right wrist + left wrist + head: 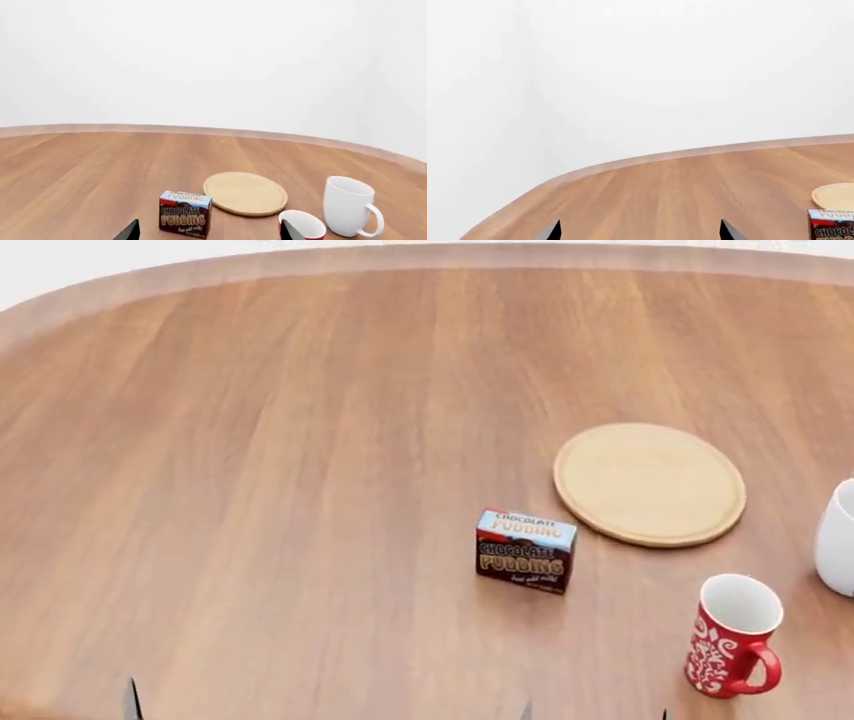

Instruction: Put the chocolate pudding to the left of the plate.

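Observation:
The chocolate pudding is a small dark brown carton with a light blue top. It stands on the wooden table just left of and nearer to me than the plate, a flat round tan disc. A small gap separates them. Both show in the right wrist view, pudding and plate, and at the edge of the left wrist view, pudding and plate. My right gripper is open and empty, short of the pudding. My left gripper is open and empty over bare table, far left of the pudding.
A red patterned mug stands near the front right, close to my right gripper. A white mug stands at the right edge beside the plate. The table's curved far edge borders a white wall.

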Controlling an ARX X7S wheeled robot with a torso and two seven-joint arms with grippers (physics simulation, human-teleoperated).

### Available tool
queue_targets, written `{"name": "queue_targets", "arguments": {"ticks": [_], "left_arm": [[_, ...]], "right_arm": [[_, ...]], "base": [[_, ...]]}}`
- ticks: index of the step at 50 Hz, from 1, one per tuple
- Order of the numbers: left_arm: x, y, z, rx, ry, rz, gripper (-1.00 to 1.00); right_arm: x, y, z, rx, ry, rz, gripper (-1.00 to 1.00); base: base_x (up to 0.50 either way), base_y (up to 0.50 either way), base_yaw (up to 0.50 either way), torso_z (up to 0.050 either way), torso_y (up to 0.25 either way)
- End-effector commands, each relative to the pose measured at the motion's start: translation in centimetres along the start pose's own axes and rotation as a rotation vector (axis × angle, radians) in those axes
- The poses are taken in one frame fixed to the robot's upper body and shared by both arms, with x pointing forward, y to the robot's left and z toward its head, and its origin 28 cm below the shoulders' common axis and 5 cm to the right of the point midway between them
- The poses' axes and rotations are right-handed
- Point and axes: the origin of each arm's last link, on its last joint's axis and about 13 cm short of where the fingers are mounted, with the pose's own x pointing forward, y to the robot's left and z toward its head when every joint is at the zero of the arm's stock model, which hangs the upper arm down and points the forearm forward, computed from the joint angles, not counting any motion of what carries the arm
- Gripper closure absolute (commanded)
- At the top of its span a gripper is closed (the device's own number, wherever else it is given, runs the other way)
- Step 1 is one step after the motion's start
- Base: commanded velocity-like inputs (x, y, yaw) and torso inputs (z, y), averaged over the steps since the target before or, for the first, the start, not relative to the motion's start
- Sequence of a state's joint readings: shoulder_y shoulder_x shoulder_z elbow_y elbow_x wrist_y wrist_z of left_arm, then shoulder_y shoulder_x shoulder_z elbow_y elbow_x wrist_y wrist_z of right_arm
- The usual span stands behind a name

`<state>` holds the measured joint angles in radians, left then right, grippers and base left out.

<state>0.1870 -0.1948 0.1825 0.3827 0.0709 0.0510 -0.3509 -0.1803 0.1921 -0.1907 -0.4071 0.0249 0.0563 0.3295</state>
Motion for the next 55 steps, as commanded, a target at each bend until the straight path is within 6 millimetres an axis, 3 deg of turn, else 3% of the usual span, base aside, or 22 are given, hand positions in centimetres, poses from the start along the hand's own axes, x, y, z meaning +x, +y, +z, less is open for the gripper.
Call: {"name": "queue_targets", "arguments": {"ticks": [1, 55], "left_arm": [[-0.35, 0.22, 0.86, 0.009, -0.038, 0.018, -1.0], [-0.26, 0.27, 0.8, -0.011, -0.021, 0.009, -1.0]], "right_arm": [[-0.48, -0.16, 0.85, -0.005, -0.025, -0.008, -1.0], [-0.39, 0.03, 0.62, -0.013, -0.008, 0.0, -1.0]], "base": [[0.32, 0.0, 0.0, 0.0, 0.0], [0.41, 0.0, 0.0, 0.0, 0.0]]}}
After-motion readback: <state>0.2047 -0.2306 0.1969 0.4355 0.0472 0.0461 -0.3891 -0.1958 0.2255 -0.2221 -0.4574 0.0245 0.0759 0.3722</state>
